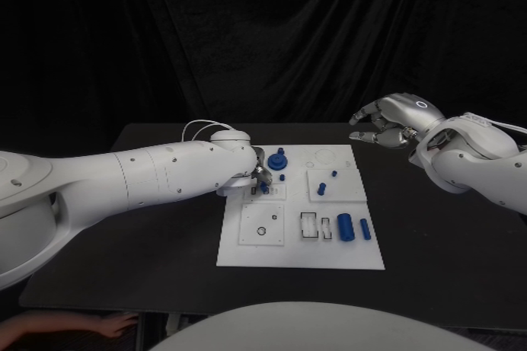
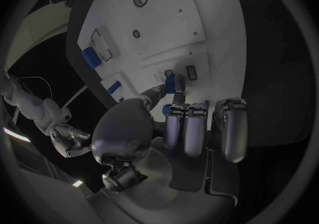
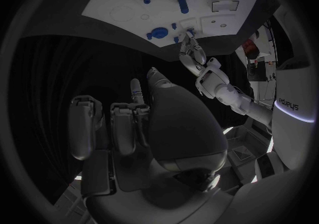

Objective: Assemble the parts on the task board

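Left hand (image 1: 255,177) over task board (image 1: 302,248)

Head camera looks down from above the table's near edge. Each wrist camera sits close behind its own hand, facing the task board (image 1: 302,248), which all three views share.

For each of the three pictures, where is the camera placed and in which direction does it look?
Head view: on the robot's head, looking down at the task board; both arms enter, left hand at the board, right hand raised.
Left wrist view: behind the left hand, facing the board; it pinches a small blue part.
Right wrist view: behind the right hand, facing the board.
Shared: all show the board; each wrist view shows the other hand.
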`<state>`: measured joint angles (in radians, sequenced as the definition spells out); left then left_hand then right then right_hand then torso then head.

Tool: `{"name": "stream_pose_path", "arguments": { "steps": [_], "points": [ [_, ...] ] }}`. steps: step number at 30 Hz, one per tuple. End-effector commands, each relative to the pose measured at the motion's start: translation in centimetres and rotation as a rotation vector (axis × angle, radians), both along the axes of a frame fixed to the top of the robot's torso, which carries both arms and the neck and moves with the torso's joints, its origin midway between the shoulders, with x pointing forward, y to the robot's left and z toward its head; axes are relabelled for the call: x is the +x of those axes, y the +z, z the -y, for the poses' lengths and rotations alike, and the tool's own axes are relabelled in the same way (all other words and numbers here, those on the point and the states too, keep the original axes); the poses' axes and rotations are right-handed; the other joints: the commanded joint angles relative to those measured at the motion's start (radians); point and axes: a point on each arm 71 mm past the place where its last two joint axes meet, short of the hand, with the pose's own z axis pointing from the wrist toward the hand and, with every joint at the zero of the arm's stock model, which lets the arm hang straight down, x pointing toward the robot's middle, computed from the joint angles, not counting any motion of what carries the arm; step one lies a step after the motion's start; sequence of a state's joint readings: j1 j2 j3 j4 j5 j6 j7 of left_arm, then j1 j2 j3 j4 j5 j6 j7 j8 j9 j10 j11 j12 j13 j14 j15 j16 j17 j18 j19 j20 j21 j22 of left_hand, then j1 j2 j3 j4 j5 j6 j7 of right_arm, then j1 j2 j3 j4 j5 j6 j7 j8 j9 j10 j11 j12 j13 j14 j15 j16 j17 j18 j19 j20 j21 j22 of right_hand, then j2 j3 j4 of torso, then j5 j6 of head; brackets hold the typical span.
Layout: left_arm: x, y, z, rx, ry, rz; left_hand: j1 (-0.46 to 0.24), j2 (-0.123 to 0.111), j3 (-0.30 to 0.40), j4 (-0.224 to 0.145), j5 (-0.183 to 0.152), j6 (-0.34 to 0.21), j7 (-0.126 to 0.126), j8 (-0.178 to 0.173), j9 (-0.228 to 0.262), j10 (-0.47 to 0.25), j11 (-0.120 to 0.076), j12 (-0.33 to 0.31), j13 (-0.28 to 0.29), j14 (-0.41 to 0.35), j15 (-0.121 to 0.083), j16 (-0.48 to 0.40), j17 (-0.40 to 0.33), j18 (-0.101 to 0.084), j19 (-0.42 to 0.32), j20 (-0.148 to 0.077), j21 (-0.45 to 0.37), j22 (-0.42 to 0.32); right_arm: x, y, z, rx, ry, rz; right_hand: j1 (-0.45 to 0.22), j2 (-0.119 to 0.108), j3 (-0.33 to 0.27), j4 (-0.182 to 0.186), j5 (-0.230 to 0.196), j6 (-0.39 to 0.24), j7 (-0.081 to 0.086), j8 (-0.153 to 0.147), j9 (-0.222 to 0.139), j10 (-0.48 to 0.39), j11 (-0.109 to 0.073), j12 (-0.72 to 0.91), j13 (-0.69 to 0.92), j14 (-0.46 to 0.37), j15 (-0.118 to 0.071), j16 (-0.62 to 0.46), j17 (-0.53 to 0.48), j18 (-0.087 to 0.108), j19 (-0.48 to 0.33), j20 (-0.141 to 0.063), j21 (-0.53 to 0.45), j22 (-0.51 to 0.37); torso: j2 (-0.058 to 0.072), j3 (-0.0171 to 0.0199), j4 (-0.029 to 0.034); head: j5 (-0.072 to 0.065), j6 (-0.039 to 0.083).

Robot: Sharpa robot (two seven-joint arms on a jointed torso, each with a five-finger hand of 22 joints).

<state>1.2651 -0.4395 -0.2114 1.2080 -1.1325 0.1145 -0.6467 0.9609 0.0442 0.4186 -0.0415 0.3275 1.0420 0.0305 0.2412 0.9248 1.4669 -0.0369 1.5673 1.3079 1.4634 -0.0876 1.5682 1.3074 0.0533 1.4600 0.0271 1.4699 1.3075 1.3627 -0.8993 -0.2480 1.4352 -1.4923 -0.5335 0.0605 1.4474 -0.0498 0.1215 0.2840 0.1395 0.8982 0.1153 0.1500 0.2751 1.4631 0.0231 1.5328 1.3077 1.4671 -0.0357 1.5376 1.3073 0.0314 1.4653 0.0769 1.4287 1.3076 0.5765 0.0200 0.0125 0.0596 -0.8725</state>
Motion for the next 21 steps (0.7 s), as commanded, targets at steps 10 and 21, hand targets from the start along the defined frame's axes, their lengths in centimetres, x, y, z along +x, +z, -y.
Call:
{"name": "stream_pose_path", "arguments": {
  "steps": [10, 21],
  "points": [
    [-0.32, -0.34, 0.06, -0.011, -0.001, -0.001, -0.012, 0.000, 0.009, -0.001, -0.007, 0.002, -0.001, -0.005, -0.001, 0.104, -0.007, 0.003, 0.263, 0.107, -0.006, 0.003, 0.263, -0.007, -0.001, -0.007, -0.008, 0.099, 0.07, -0.17, 0.40, -0.005, -0.030, -0.012, 0.002, 0.009, -0.001, -0.002, 0.004, 0.007, 0.000, -0.006, -0.001, 0.052, 0.003, -0.004, 0.220, 0.084, 0.001, -0.005, 0.225, 0.007, 0.016, -0.001, -0.006, 0.212, -0.001, 0.0004, -0.0040, 0.008, 0.000],
    [-0.77, -0.93, 0.44, -0.021, -0.008, -0.009, -0.022, 0.000, 0.014, 0.003, -0.012, 0.005, -0.001, -0.007, 0.000, 0.104, -0.006, 0.003, 0.263, 0.107, -0.005, 0.003, 0.263, -0.008, 0.000, -0.007, -0.008, 0.100, 0.07, -0.27, 0.35, -0.007, -0.031, -0.016, 0.001, 0.009, -0.002, -0.001, 0.007, 0.007, 0.001, -0.007, -0.003, 0.052, 0.003, -0.004, 0.220, 0.084, 0.002, -0.005, 0.226, 0.007, 0.015, 0.000, -0.007, 0.212, 0.000, -0.0011, -0.0012, 0.004, 0.000]
  ]
}}
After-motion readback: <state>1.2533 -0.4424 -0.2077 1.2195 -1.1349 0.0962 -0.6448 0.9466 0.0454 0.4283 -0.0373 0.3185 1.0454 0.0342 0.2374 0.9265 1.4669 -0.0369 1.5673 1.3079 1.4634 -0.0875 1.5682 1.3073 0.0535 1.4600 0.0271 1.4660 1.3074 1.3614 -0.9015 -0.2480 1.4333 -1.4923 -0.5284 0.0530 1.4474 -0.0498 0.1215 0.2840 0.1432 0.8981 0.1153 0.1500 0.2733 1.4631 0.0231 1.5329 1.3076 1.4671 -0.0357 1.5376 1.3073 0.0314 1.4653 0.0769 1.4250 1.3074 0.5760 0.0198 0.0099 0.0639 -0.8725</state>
